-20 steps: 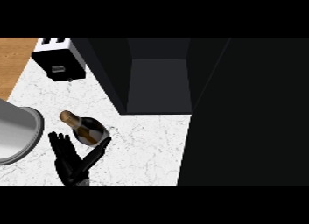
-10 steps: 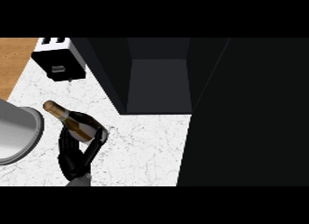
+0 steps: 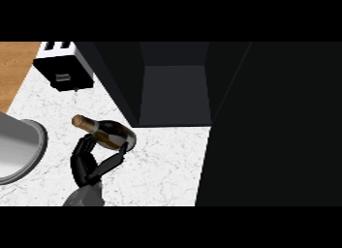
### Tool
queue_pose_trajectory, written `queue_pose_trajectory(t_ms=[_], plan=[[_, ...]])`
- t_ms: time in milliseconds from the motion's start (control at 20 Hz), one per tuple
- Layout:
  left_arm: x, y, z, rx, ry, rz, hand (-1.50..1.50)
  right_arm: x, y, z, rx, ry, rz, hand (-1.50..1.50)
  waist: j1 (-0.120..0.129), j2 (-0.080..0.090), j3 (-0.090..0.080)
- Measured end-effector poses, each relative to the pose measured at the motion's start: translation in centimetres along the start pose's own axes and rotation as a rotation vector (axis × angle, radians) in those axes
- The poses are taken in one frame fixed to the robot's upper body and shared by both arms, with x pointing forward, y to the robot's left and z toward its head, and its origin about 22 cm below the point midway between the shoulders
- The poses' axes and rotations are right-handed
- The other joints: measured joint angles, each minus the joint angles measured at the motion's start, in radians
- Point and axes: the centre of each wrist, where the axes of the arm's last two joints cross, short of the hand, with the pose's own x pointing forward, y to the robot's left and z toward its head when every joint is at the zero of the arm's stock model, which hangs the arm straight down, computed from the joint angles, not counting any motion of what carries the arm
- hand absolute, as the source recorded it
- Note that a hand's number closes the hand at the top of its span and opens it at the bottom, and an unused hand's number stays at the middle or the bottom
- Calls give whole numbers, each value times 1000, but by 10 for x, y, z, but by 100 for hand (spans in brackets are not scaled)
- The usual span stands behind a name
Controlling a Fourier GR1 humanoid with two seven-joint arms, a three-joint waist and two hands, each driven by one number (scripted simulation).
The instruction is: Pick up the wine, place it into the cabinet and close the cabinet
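Wine (image 3: 107, 132) is riding tilted above the marble counter (image 3: 159, 169), neck pointing toward the grey pot (image 3: 9, 152) at left, with the left hand (image 3: 87, 160) curling round its body. To the right, the cabinet (image 3: 173, 82) is standing open; placing the bottle inside and closing it are not yet done.

The left hand (image 3: 87, 162) curls round the wine (image 3: 107, 132), held tilted above the white worktop (image 3: 159, 164), neck toward a grey pot (image 3: 9, 152). The open cabinet (image 3: 175, 92) stands just beyond.
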Motion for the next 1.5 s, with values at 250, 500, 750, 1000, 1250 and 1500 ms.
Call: queue_pose_trajectory(t_ms=[250,500,750,1000,1250,1500], plan=[[6,-2,-11,-356,-19,2,150,-3,5,-2,25,-2,-15,-150,-8,-1,-1],[16,-3,-22,-556,-56,51,150,-2,2,-3,16,0,-8,-150,3,-1,-1],[36,-20,-26,-633,-148,89,150,-4,0,-2,5,11,-8,-150,13,-2,-1],[70,-50,-21,-695,-169,148,150,-5,-4,-1,-12,23,-2,-150,18,-3,-1],[115,-80,-10,-734,-155,221,150,-9,-3,-1,-7,34,-14,-150,20,-4,-1],[158,-116,-1,-737,-131,262,150,-7,-6,-1,-17,28,-6,-150,16,-3,-1]])
